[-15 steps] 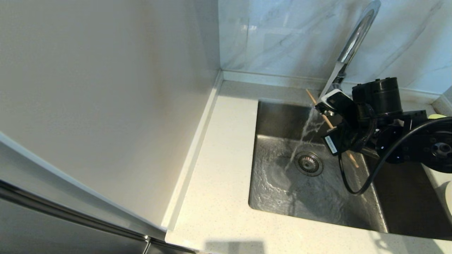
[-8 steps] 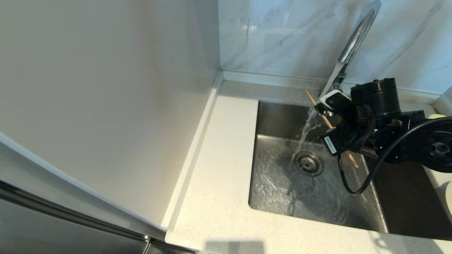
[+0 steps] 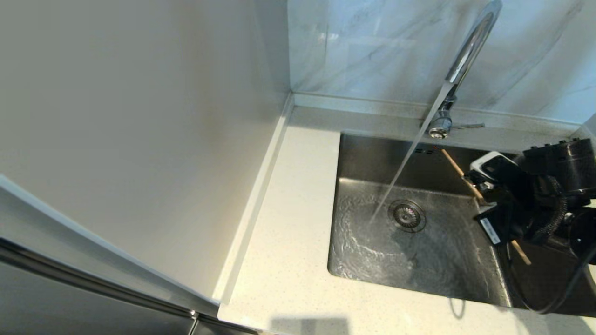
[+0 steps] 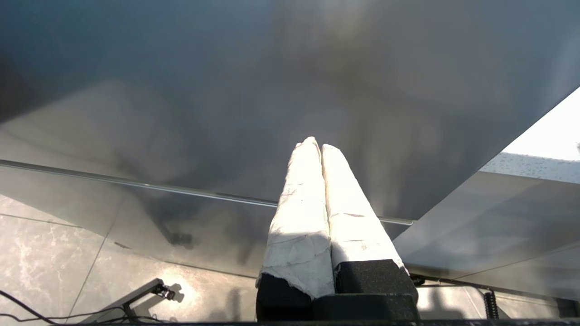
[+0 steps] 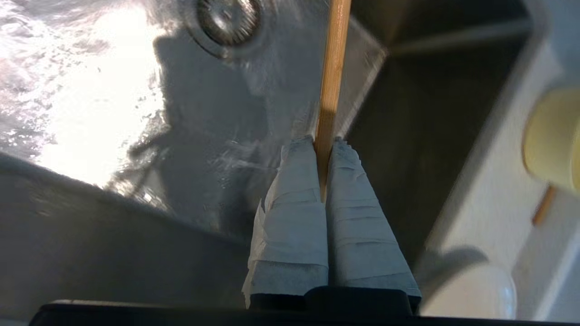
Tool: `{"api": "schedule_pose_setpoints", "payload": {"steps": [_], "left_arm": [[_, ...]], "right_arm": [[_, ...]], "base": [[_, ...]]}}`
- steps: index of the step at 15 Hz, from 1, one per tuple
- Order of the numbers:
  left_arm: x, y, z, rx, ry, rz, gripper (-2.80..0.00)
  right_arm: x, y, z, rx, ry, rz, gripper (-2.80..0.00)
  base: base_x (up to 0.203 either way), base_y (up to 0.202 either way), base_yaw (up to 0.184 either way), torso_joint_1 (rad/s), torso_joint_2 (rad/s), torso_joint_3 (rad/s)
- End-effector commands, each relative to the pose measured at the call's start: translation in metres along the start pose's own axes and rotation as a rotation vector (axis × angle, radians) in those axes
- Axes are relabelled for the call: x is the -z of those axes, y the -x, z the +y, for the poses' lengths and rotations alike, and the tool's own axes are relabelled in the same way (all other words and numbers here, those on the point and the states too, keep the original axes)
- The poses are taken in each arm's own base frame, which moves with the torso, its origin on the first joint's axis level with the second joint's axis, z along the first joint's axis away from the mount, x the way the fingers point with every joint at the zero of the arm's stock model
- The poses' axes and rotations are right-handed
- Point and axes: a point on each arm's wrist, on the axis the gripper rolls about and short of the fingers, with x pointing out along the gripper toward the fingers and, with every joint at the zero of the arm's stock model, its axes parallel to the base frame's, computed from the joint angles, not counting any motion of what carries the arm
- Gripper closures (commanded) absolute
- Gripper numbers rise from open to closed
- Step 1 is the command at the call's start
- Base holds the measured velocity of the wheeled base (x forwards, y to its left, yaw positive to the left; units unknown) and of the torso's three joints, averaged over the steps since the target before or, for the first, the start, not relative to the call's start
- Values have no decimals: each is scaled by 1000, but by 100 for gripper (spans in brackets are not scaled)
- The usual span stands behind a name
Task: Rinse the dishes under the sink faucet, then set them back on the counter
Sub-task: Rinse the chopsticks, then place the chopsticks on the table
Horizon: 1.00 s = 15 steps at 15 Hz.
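Observation:
My right gripper is shut on a wooden chopstick, held over the right part of the sink, to the right of the water stream. The chopstick slants out on both sides of the right arm. Water runs from the faucet and lands beside the drain strainer. A pale yellow bowl and a cream-white dish sit on the counter right of the sink. My left gripper is parked and shut on nothing, facing a grey panel.
The faucet's lever handle points right at the sink's back edge. A tall pale panel stands left of the counter. Another wooden stick lies on the counter by the bowl. Marble wall tiles rise behind the sink.
My right arm has carried the chopstick right and toward the front, out of the water stream. The water now falls unbroken into the sink.

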Motion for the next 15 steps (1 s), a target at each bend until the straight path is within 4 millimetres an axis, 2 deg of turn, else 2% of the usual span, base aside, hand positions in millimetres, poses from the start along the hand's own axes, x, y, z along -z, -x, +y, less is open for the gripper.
{"api": "schedule_pose_setpoints", "payload": {"steps": [1, 4, 6, 9, 11, 12, 13, 15], "left_arm": [[0, 0, 0, 0, 1, 0, 0], [0, 0, 0, 0, 1, -1, 0], [0, 0, 0, 0, 1, 0, 0], [0, 0, 0, 0, 0, 0, 0], [0, 0, 0, 0, 1, 0, 0], [0, 0, 0, 0, 1, 0, 0], [0, 0, 0, 0, 1, 0, 0], [0, 0, 0, 0, 1, 0, 0]], "right_arm": [[12, 8, -17, 47, -35, 9, 0], [23, 3, -43, 136, -61, 60, 0], [22, 3, -59, 190, -91, 60, 0], [14, 10, -71, 230, -117, 19, 0], [-3, 16, -83, 261, -152, -48, 0], [-4, 16, -83, 259, -157, -49, 0], [4, 11, -77, 241, -145, -17, 0], [37, -8, -53, 188, -100, 86, 0]], "base": [[0, 0, 0, 0, 0, 0], [0, 0, 0, 0, 0, 0], [0, 0, 0, 0, 0, 0], [0, 0, 0, 0, 0, 0], [0, 0, 0, 0, 0, 0], [0, 0, 0, 0, 0, 0], [0, 0, 0, 0, 0, 0], [0, 0, 0, 0, 0, 0]]}}
